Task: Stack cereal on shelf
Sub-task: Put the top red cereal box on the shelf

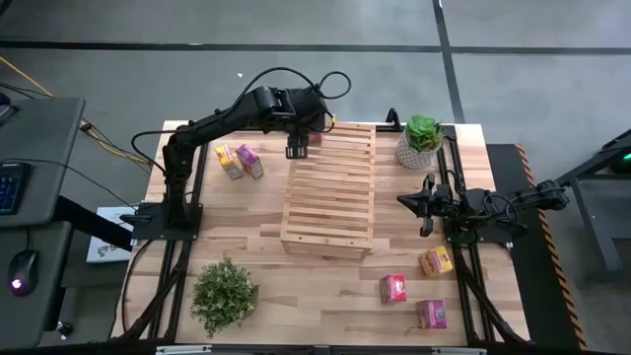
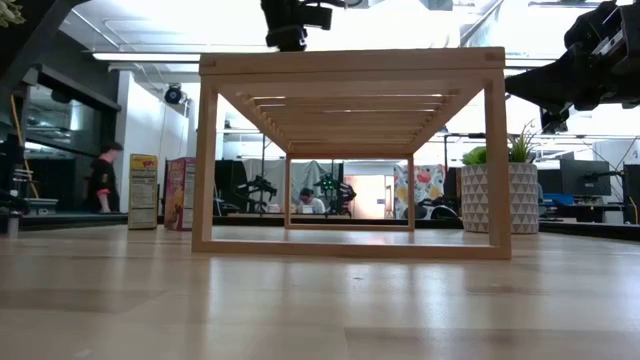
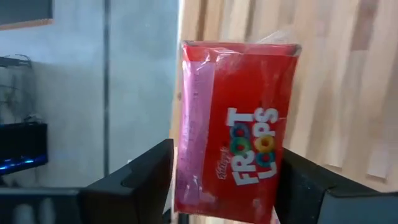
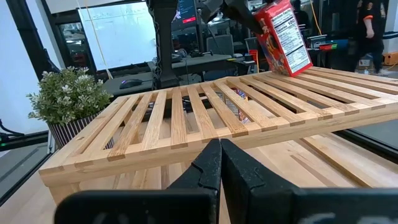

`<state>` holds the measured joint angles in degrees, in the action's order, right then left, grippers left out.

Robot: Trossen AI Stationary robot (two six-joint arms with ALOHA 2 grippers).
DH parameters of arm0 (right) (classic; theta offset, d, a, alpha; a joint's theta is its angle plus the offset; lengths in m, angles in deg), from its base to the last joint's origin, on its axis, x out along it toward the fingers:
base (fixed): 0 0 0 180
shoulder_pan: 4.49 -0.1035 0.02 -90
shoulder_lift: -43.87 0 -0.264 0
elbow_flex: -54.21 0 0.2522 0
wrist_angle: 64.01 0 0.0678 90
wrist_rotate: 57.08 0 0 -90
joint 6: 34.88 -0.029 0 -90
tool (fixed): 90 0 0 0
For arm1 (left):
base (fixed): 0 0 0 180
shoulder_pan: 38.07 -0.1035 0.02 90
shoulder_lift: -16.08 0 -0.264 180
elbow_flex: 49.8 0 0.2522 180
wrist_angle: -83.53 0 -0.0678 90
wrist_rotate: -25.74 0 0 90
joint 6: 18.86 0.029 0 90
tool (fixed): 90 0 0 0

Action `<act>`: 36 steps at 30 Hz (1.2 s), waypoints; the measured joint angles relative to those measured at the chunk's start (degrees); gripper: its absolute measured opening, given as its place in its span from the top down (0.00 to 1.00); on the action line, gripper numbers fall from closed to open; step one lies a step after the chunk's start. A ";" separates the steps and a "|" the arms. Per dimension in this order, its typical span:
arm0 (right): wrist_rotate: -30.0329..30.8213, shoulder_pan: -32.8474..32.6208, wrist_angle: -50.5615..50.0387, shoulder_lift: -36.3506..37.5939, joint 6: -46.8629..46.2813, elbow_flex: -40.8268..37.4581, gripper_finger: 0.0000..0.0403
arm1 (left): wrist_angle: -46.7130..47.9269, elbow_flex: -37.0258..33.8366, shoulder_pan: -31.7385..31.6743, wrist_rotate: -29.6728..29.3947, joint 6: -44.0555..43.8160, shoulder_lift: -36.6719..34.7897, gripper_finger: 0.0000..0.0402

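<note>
A red Froot Loops cereal box sits between the fingers of my left gripper, which is shut on it. They are above the far left corner of the slatted wooden shelf. In the right wrist view the red box is tilted, its lower end at the slats. My right gripper is shut and holds nothing; it waits to the right of the shelf. A yellow box and a pink box stand on the table left of the shelf. My left gripper pinches the red box between its two fingers, one finger on the pink narrow side and the other on the opposite side. It comes from above, slanting down. The box is tilted, its lower end at the shelf's top slats.
Three more boxes lie near the table's near right corner: red, yellow, pink. A potted plant stands at the shelf's far right, and a bushy plant at the near left. People show in the room behind.
</note>
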<state>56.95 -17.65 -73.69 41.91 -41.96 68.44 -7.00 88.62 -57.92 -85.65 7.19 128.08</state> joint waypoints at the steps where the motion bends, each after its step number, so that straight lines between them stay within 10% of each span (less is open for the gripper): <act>1: 0.02 -0.02 0.02 0.00 0.02 0.00 1.00 | -0.39 -0.01 0.00 -0.86 0.04 0.00 0.43; 36: 0.02 -0.01 0.02 0.00 0.01 0.00 1.00 | -4.12 -0.03 0.15 -5.53 5.41 -1.41 0.43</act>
<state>56.97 -17.66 -73.67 41.91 -41.95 68.44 -11.12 88.59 -57.77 -91.19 12.60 126.67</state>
